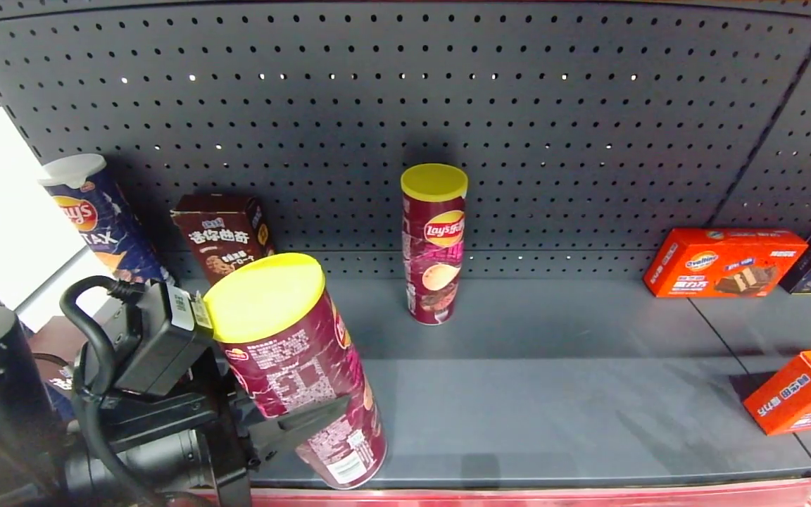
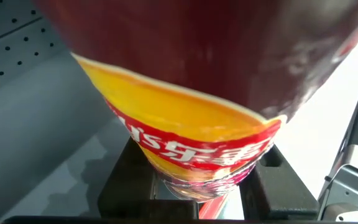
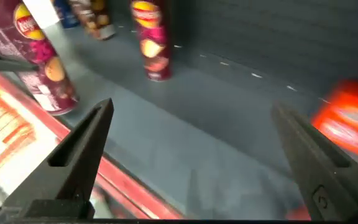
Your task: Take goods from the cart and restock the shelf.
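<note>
Roughly upright, the can (image 1: 307, 366) tilts top leftward

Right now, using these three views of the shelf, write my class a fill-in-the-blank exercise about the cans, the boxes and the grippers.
1. The left gripper is shut on a maroon can with a ____ lid.
2. The right gripper is ____ and holds nothing.
3. A second maroon can stands ____ near the back of the shelf.
4. The flat box at the back right of the shelf is ____.
Missing words: yellow; open; upright; orange.
</note>
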Available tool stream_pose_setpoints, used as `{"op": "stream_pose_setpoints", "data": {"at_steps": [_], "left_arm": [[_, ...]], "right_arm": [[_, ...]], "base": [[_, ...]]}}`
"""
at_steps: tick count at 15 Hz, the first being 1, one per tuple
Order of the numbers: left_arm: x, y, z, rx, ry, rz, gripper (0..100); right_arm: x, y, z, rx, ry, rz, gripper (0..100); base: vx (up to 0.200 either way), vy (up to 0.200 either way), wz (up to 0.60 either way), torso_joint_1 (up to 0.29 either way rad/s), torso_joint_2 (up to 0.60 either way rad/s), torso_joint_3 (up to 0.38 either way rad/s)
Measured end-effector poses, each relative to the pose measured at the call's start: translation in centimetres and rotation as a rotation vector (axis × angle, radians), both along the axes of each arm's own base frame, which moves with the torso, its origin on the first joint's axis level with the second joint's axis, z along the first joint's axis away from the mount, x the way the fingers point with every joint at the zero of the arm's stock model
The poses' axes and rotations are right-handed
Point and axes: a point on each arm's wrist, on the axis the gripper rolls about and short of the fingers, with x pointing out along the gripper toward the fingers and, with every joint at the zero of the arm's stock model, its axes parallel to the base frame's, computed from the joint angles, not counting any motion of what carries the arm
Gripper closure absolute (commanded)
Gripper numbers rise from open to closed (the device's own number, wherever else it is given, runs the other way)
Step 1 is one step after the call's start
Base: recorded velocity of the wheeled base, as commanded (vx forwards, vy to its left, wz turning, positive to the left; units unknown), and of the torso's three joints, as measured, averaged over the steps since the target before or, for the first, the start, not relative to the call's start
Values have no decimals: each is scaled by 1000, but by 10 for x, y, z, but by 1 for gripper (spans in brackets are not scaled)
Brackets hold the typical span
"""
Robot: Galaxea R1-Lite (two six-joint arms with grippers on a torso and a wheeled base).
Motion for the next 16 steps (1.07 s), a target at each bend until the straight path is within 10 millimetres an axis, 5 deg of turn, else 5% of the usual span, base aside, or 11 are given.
{"op": "stream_pose_setpoints", "data": {"at_steps": [7, 16], "left_arm": [[1, 2, 2, -8, -3, 11, 100], [3, 3, 5, -17, -11, 20, 100]], "right_arm": [[98, 44, 19, -24, -46, 246, 0], [185, 75, 17, -26, -174, 518, 0]], "base": [[0, 0, 0, 0, 0, 0], [0, 0, 0, 0, 0, 0]]}}
